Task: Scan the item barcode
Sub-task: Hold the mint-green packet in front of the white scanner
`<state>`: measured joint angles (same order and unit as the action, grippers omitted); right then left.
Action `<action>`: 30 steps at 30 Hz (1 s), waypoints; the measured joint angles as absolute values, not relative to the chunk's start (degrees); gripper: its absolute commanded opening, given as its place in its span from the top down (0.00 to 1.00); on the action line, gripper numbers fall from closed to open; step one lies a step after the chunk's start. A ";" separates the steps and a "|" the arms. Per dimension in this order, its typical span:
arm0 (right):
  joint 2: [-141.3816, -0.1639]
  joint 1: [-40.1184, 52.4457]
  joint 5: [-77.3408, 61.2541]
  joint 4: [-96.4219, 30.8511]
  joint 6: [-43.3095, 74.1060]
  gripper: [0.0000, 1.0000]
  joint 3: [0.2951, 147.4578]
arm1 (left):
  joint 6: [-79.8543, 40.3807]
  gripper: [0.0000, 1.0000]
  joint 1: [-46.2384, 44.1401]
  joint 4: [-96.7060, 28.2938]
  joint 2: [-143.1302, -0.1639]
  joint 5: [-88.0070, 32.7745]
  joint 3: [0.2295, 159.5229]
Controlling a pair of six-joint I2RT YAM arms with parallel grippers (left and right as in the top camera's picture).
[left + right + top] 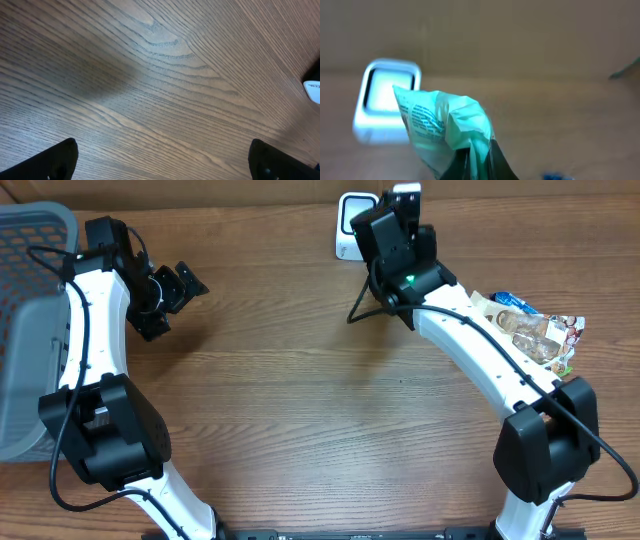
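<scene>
From overhead, your left claw (180, 285) hangs released over bare tabletop (300, 410), well apart from the scanner (350, 235). Your right claw (398, 210) sits just beside that scanner.

Left wrist: the fingers (55, 160) are spread wide with nothing between them.

Right wrist: the claw is clenched on a green-and-white packet (440, 125), held near the scanner's window.

Left tool (183, 283) spread wide, pointed inward; right tool (404, 202) pinched tight, reached far forward.
</scene>
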<state>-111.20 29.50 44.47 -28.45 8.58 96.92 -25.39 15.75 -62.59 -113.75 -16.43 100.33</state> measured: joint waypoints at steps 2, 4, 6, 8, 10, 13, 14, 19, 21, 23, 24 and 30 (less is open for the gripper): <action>-111.81 29.34 47.24 -22.50 3.70 0.96 96.90 | -25.39 0.00 15.75 -62.61 -113.75 -16.43 100.33; -112.86 29.30 48.66 -16.08 -2.13 0.96 96.86 | -25.39 0.00 15.75 -62.61 -113.75 -16.43 100.33; -114.30 29.30 49.58 -10.92 -9.17 0.96 96.84 | -25.39 0.00 15.75 -62.61 -113.75 -16.36 100.33; -116.38 29.36 50.11 -6.31 -16.84 0.96 96.84 | -25.41 0.00 15.75 -62.63 -113.75 -16.38 100.33; -119.31 29.63 50.50 -1.41 -24.56 0.96 96.84 | -25.39 0.00 15.75 -62.61 -113.75 -16.27 100.33; -123.24 30.30 50.50 3.57 -33.08 0.96 96.82 | -25.39 0.00 15.75 -62.59 -113.75 -16.23 100.33; -124.49 30.57 50.50 5.63 -35.68 0.96 96.82 | -25.39 0.00 15.75 -62.61 -113.75 -16.25 100.33; -128.11 31.53 50.24 12.03 -45.34 0.96 96.82 | -25.39 0.01 15.75 -62.59 -113.75 -16.23 100.33; -129.34 31.77 50.02 14.11 -48.23 0.96 96.82 | -25.41 0.00 15.75 -62.61 -113.75 -16.25 100.33; -130.15 31.92 49.82 15.77 -49.76 0.96 96.82 | -25.39 0.00 15.75 -62.61 -113.75 -16.25 100.33; -130.65 31.99 49.80 17.74 -50.83 0.96 96.82 | -25.41 0.00 15.75 -62.57 -113.75 -16.23 100.33; -131.07 32.23 48.82 23.42 -54.54 0.96 96.79 | -25.39 0.00 15.75 -62.59 -113.75 -16.25 100.33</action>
<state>-131.07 32.23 48.82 23.42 -54.54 96.79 -25.39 15.75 -62.59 -113.75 -16.25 100.33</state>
